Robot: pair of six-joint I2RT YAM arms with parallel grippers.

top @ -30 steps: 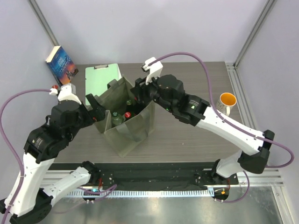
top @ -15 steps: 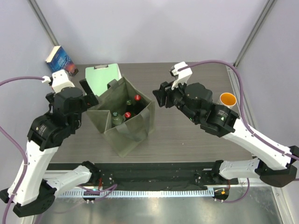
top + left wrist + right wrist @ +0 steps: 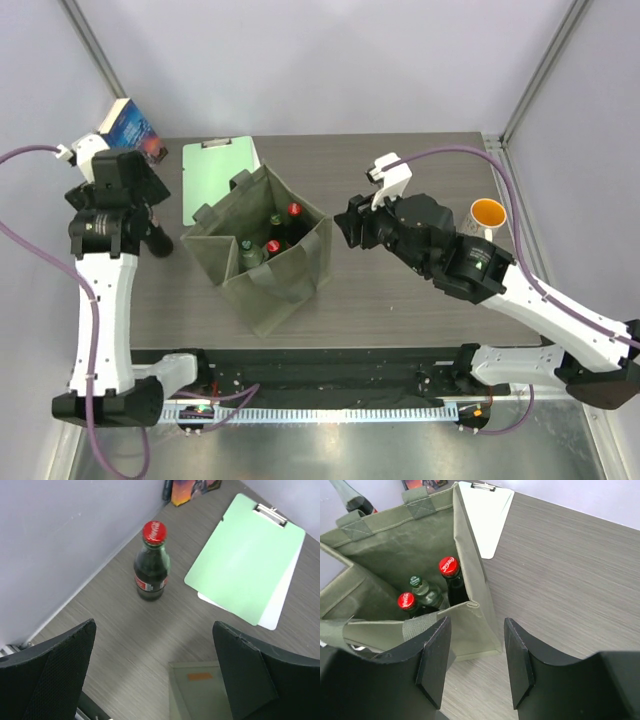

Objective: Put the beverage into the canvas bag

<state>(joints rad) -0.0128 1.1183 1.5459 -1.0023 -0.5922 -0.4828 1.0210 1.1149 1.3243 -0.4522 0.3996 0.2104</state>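
The olive-grey canvas bag point(image 3: 268, 262) stands open at mid-table with several bottles inside, two of them red-capped point(image 3: 449, 566). A dark cola bottle point(image 3: 151, 564) with a red cap stands alone near the left wall; my left arm hides its upper part in the top view. My left gripper point(image 3: 152, 647) is open and empty, above the table near that bottle; in the top view it point(image 3: 128, 203) is left of the bag. My right gripper point(image 3: 477, 647) is open and empty, just right of the bag point(image 3: 395, 540), and shows in the top view point(image 3: 346, 226).
A mint-green clipboard point(image 3: 215, 175) lies behind the bag and shows in the left wrist view point(image 3: 245, 570). A book point(image 3: 130, 135) leans in the back left corner. An orange-lined mug point(image 3: 487, 215) stands at the right edge.
My left arm has swung away from the bag toward the left wall. My right gripper has drawn back from over the bag's top to its right side.
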